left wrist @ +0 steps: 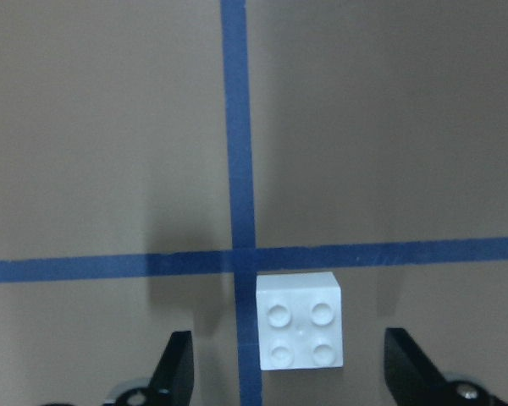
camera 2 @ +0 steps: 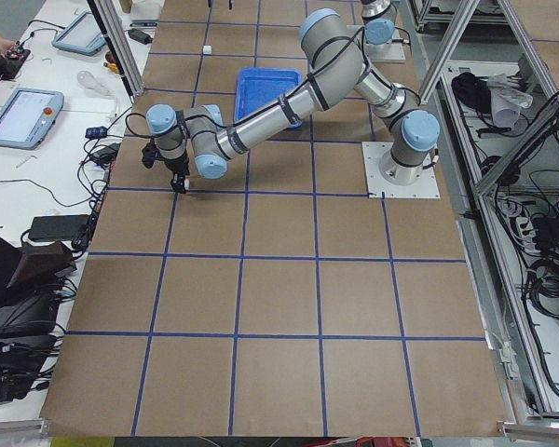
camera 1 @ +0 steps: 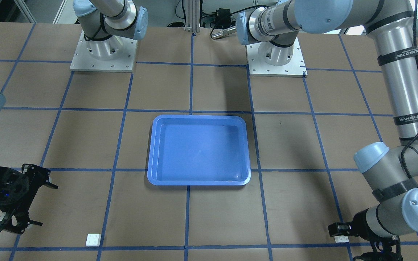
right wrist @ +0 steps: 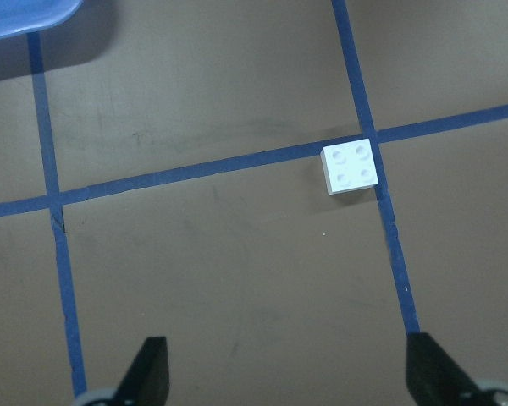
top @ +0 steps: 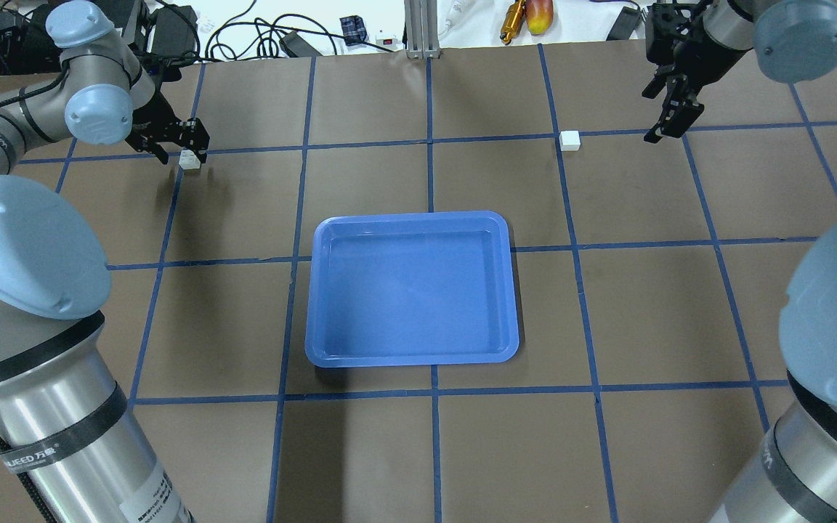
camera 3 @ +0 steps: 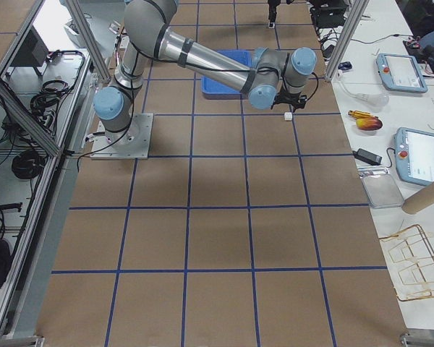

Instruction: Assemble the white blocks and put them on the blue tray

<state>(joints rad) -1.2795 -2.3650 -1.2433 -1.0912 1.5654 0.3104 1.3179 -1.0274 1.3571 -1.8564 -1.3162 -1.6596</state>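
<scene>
The blue tray (top: 411,216) lies empty at the table's middle, also in the front view (camera 1: 199,117). One white block (top: 189,160) sits at a tape crossing on the far left. My left gripper (top: 182,147) is open and low over it. In the left wrist view the block (left wrist: 300,332) lies between the fingers (left wrist: 176,372), untouched. The other white block (top: 569,140) sits on the far right. My right gripper (top: 669,129) is open, raised and to its right. The right wrist view shows that block (right wrist: 350,167) ahead of the open gripper (right wrist: 285,338).
Cables, adapters and an orange tool (top: 527,14) lie past the table's far edge, beside an aluminium post (top: 418,29). The two arm bases (camera 1: 103,50) (camera 1: 276,54) stand on the robot's side. Blue tape lines grid the brown table.
</scene>
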